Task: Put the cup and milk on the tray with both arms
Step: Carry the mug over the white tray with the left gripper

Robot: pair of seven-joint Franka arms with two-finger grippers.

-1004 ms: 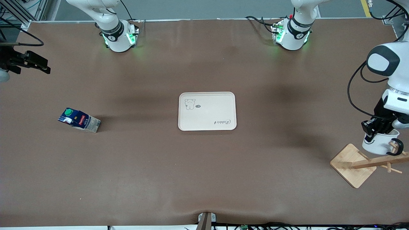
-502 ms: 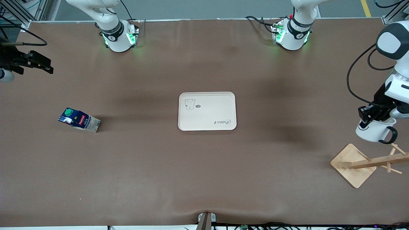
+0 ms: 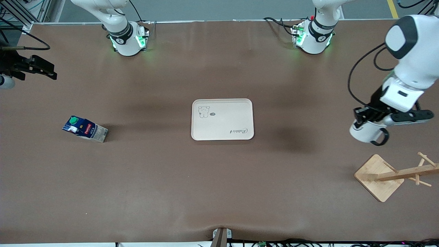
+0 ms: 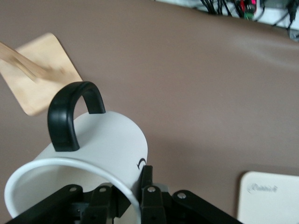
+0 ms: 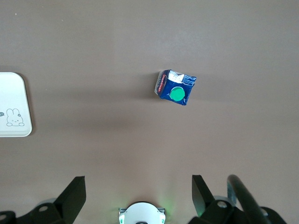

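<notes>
My left gripper (image 3: 364, 120) is shut on the rim of the white cup (image 3: 366, 132) and holds it in the air over the table at the left arm's end, between the wooden rack and the tray. The cup's black handle (image 4: 70, 114) shows in the left wrist view, with one finger (image 4: 147, 179) against its outer wall. The cream tray (image 3: 222, 119) lies at the table's middle. The dark blue milk carton (image 3: 84, 129) stands toward the right arm's end; it also shows in the right wrist view (image 5: 175, 87). My right gripper (image 3: 37, 67) is open, high above that end.
A wooden rack (image 3: 380, 176) with pegs stands near the left arm's end, nearer the front camera than the held cup. The two arm bases (image 3: 128, 39) stand along the table's farthest edge.
My left gripper lifted the cup off the rack's peg and carried it up and toward the tray. The right gripper barely shifted. Milk and tray did not move.
</notes>
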